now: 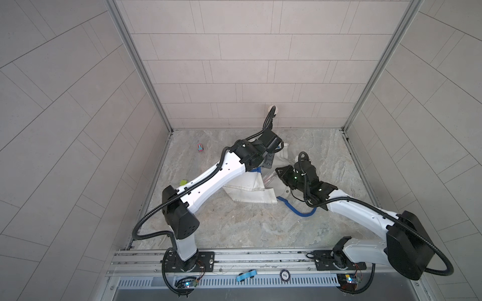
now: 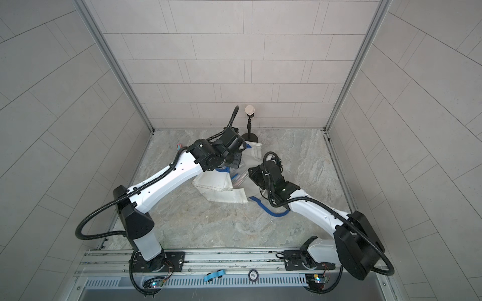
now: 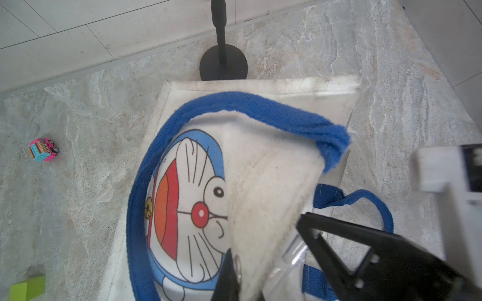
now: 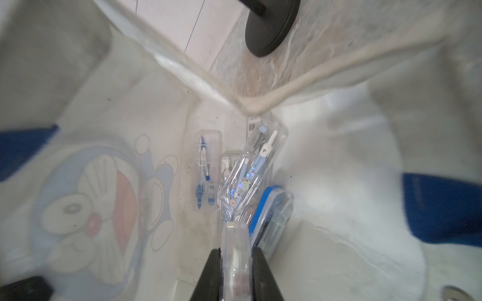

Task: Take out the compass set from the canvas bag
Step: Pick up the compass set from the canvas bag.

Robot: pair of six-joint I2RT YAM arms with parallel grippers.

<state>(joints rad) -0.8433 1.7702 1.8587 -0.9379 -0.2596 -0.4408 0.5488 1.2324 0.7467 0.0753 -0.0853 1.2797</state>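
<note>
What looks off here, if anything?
Inside the canvas bag, several clear compass cases lie jumbled; one case tilts across the others. A toy car and green block sit stray on the table. Nothing looks damaged.

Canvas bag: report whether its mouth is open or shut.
Open. The left gripper pinches the rim of the canvas bag and holds it up; the right gripper, inside, is shut on a clear plastic case.

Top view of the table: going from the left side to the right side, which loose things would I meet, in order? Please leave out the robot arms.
In a top view: green block → small pink and teal toy car → canvas bag.
</note>
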